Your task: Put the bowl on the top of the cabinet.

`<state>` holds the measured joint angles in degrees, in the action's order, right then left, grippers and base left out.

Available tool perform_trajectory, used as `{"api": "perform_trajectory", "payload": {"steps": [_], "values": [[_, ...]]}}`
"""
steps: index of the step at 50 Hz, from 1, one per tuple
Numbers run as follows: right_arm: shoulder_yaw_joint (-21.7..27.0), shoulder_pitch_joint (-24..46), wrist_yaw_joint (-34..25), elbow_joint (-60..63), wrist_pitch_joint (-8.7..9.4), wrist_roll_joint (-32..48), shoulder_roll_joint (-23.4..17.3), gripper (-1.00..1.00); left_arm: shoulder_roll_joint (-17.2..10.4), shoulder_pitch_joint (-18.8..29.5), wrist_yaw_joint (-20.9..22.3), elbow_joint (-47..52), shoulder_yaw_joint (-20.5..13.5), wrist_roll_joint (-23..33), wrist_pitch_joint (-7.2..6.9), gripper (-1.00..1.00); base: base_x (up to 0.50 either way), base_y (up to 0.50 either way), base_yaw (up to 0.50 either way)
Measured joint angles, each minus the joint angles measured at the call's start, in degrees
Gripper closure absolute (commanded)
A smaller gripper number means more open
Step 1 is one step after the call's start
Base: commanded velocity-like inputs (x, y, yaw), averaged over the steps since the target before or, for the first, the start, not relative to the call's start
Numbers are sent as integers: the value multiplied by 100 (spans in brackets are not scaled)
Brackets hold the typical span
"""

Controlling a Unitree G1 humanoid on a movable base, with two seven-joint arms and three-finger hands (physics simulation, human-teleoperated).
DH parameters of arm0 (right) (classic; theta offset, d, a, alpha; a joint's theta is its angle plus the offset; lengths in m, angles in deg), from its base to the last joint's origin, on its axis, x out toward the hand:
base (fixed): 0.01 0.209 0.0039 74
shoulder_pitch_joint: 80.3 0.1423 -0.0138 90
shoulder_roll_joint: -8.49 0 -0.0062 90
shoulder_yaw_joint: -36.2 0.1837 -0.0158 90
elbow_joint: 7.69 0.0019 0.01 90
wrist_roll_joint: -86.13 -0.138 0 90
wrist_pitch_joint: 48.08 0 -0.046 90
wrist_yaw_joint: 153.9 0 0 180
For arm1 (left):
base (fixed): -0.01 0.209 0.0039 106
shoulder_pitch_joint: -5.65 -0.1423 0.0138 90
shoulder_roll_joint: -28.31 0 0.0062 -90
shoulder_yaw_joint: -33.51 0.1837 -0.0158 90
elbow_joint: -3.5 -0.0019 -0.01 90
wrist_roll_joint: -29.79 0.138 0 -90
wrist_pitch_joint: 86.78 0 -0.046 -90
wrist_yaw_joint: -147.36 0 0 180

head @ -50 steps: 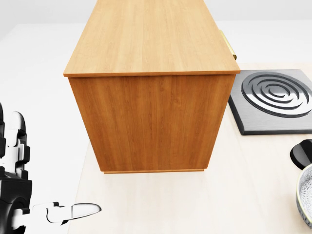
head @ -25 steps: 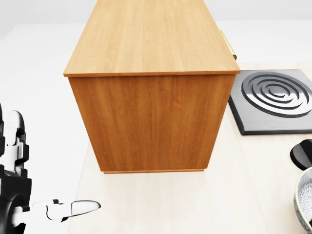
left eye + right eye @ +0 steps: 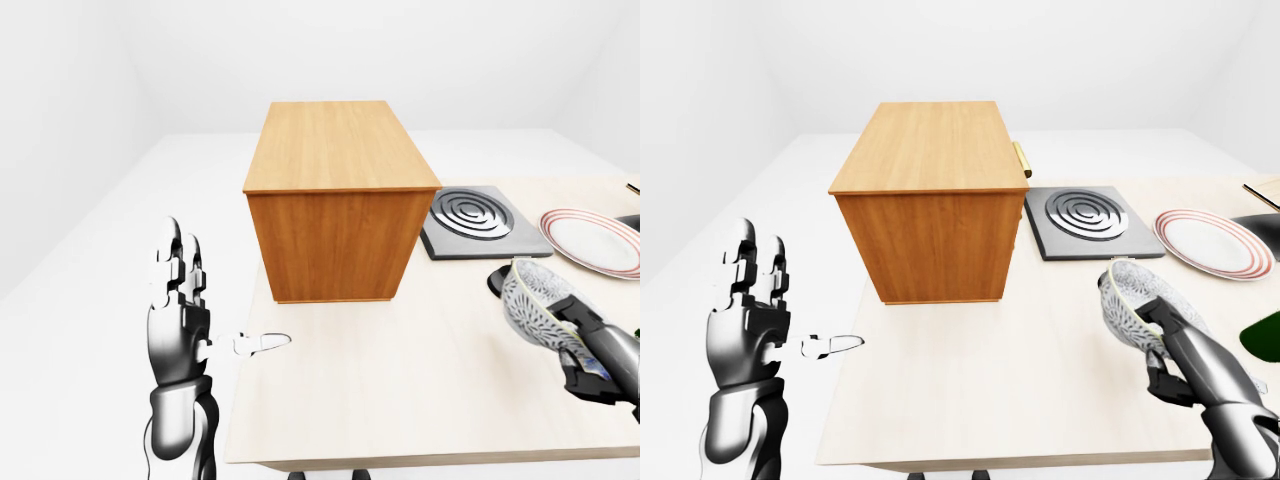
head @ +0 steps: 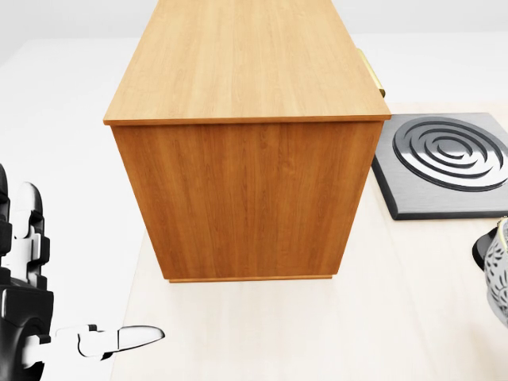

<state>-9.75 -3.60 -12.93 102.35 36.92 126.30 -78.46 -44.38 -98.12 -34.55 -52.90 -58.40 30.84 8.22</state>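
Observation:
The bowl point(image 3: 533, 303), white with a grey pattern, is tilted on its side above the table at the right of the left-eye view. My right hand point(image 3: 588, 348) grips it from below and the right, fingers closed over its rim. Only the bowl's edge point(image 4: 501, 271) shows in the head view. The wooden cabinet point(image 3: 336, 195) stands on the table's left part, left of and above the bowl, its flat top point(image 4: 242, 59) bare. My left hand point(image 3: 205, 310) is open, fingers upright, thumb pointing right, off the table's left edge.
A grey burner plate point(image 3: 481, 219) with rings lies right of the cabinet. A red-rimmed plate point(image 3: 594, 241) lies further right. A small black object point(image 3: 497, 281) sits on the light wooden table point(image 3: 400, 380) by the bowl. A brass handle point(image 3: 1021, 160) sticks out of the cabinet's right side.
In the head view the bowl has risen along the right edge and tipped, now showing its patterned outside. The left hand has barely moved.

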Motion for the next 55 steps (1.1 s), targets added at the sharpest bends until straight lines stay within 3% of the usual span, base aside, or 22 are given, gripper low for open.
{"api": "perform_trajectory", "payload": {"steps": [6,10,15,16,23,26,29,35,41,47,55], "values": [[215,406,-98,651,95,-310,-322,100,-2,-5,11,23,4,-6,0,-100,0,0,0],[227,801,-97,909,388,-414,-691,100,-2,-10,18,37,11,-7,0,-100,0,0,0],[13,1560,-98,929,969,-434,-1472,100,-3,-29,29,39,26,-8,0,-100,0,0,0],[-77,1784,-98,823,1001,-448,-1689,100,-3,-31,31,43,30,-8,0,-100,0,0,0],[-1115,3723,-97,-520,1000,-514,-3113,100,-7,-34,42,38,48,-7,0,-100,0,0,0],[-1666,4741,-78,-1403,992,-413,-3509,100,-9,-35,46,27,57,-7,0,-100,0,0,0],[-2233,5738,104,-2430,828,-114,-3713,100,-11,-39,50,32,65,-8,0,-100,0,0,0],[-3126,7661,824,-4493,324,752,-3752,100,-16,-43,57,39,76,-11,0,-100,0,0,0],[-3623,9593,1574,-6519,10,1481,-3591,100,-22,-41,68,28,79,-27,0,-100,0,0,0],[-3879,10856,2103,-7877,0,1988,-3418,100,-28,-48,84,23,81,-45,0,-100,0,0,0],[-4085,11698,2589,-8877,0,2595,-3167,100,-26,-49,98,24,86,-51,0,-100,0,0,0]]}}
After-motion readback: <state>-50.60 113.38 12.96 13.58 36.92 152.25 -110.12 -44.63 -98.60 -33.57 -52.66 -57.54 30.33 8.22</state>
